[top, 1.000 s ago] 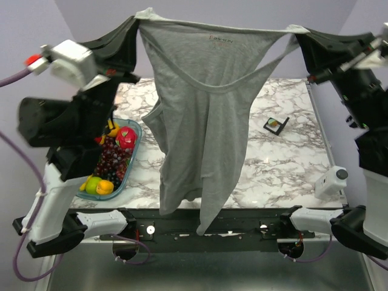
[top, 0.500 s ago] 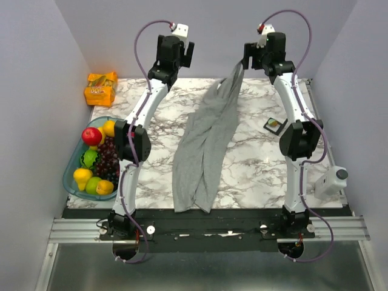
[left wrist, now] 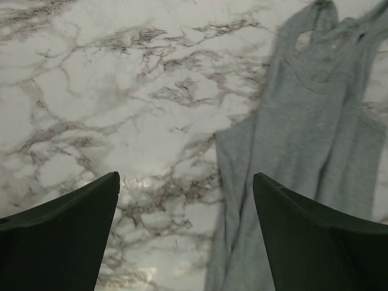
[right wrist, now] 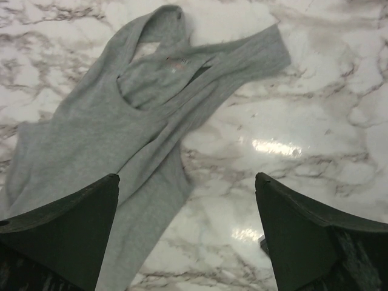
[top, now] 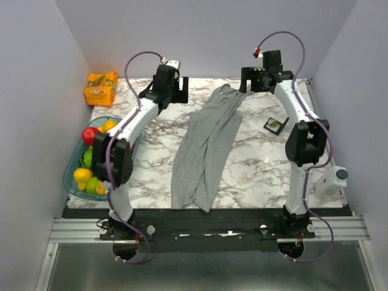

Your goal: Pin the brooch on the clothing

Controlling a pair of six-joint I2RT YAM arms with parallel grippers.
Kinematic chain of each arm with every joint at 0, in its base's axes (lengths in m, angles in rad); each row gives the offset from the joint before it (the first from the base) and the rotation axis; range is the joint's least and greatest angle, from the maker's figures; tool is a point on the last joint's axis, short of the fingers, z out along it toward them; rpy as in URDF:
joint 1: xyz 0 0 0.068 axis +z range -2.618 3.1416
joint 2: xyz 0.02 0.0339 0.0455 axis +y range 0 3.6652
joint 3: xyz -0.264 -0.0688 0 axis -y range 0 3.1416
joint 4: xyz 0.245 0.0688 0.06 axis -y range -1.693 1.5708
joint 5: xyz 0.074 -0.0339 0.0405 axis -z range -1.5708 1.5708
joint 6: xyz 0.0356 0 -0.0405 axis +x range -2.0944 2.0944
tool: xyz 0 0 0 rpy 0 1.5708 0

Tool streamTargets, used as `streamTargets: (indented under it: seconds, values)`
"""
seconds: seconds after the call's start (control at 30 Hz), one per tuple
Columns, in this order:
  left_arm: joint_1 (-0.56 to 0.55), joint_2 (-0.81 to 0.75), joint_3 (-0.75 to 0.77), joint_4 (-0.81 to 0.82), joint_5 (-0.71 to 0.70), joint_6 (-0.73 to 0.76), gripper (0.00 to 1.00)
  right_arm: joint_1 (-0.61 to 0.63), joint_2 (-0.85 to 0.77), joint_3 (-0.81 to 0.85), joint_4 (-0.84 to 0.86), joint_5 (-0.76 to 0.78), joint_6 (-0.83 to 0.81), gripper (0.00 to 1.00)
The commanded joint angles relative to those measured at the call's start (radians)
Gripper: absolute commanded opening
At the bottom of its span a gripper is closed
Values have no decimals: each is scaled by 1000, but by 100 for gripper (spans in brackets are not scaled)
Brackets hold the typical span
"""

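Top external shows you the brooch [top: 277, 123] on its black card [top: 271, 128], resting on the marble surface [top: 151, 157] right of the grey tank top [top: 206, 145], which lies bunched lengthwise. Your left claw [top: 171, 92] and right claw [top: 254, 82] hover near its strap end, both spread wide and holding nothing.

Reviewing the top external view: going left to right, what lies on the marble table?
Clear teal plastic tray of fruit → light-grey knit tank top → small black square card carrying the round brooch → white plastic device at the right edge. The orange packet sits above the tray, so it is left out of the order.
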Motion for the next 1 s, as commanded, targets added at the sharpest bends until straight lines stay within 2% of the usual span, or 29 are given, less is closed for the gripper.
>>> streamTargets:
  seconds: [0.0,0.03,0.07,0.1,0.17,0.33,0.4,0.57,0.6,0.8,0.97]
  values:
    - [-63,-282,-276,32,61,-144,99,49,-310,-390,90,-102,114,98]
    - [-76,-363,-368,18,75,-147,99,69,-359,-455,106,-88,125,98]
    - [-89,-399,-413,2,63,-154,99,92,-461,-515,118,-70,134,98]
    - [-124,-437,-456,-20,45,-164,99,147,-505,-638,135,-40,155,98]
    - [-156,-535,-579,-69,22,-187,99,204,-635,-757,146,-10,187,96]
    - [-254,-757,-848,-121,-28,-308,99,390,-872,-1146,224,33,394,93]
    - [-277,-808,-910,-130,-52,-371,98,492,-945,-1230,250,76,480,91]
    - [-349,-887,-1053,-152,-37,-489,95,660,-972,-1402,298,97,640,88]
    - [-362,-888,-1062,-158,-46,-513,95,724,-969,-1413,313,112,684,88]
    - [-394,-893,-1128,-183,-75,-566,94,927,-894,-1445,403,122,819,86]
    - [-399,-925,-1165,-152,-69,-586,92,1018,-811,-1428,454,168,896,82]
